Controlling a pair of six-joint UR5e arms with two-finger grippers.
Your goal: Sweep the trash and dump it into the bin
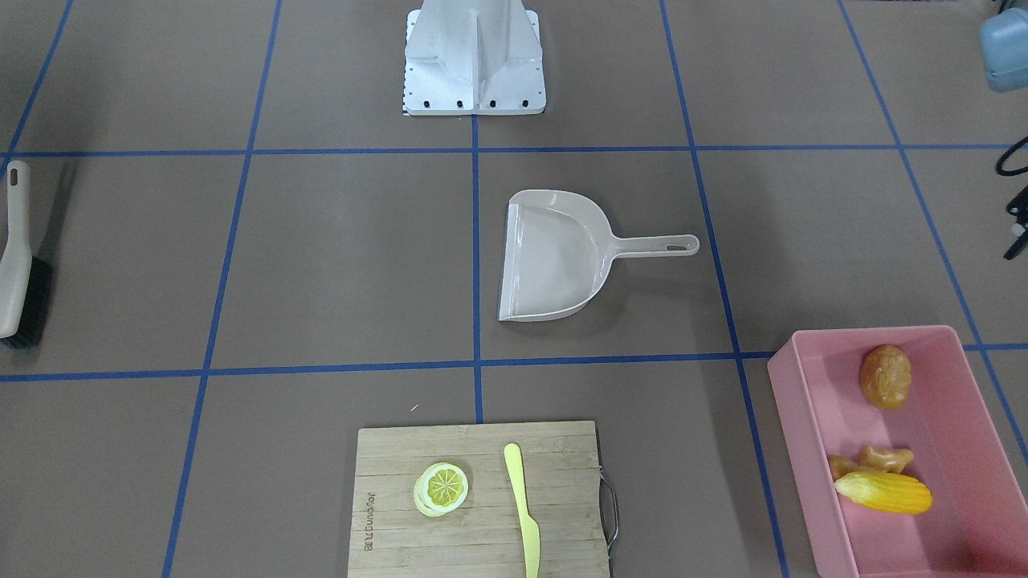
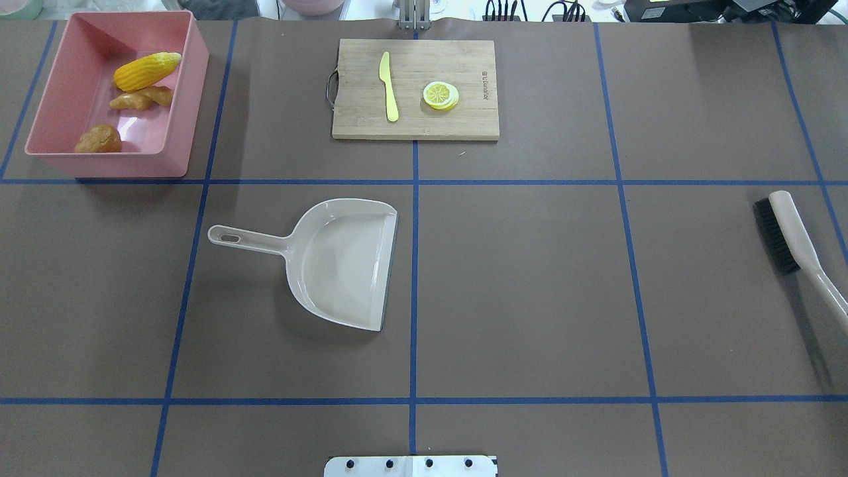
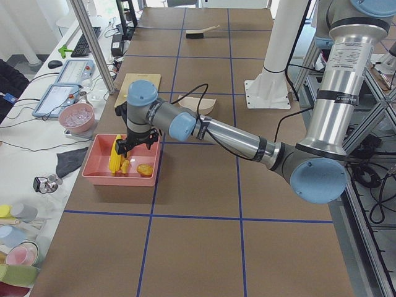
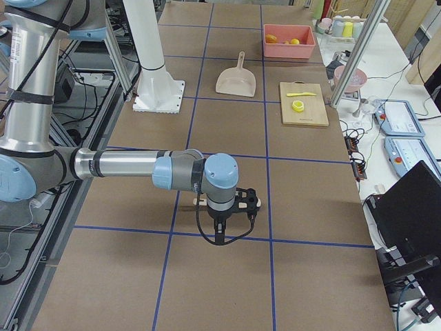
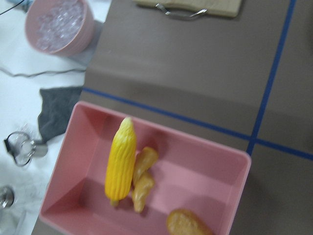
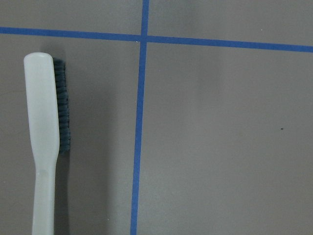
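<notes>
On the brown desk [image 2: 530, 298], the pink bin [image 2: 112, 165] at the far left corner sits under the left hand [image 3: 133, 147], the right hand [image 4: 220, 217] hangs over the brush [image 2: 792, 222], both hands are open, and inside the bin lie the corn cob [image 2: 147, 71], ginger root [image 2: 142, 99] and potato [image 2: 98, 140].

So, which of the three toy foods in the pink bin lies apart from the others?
The brown potato; the corn and ginger lie side by side.
</notes>
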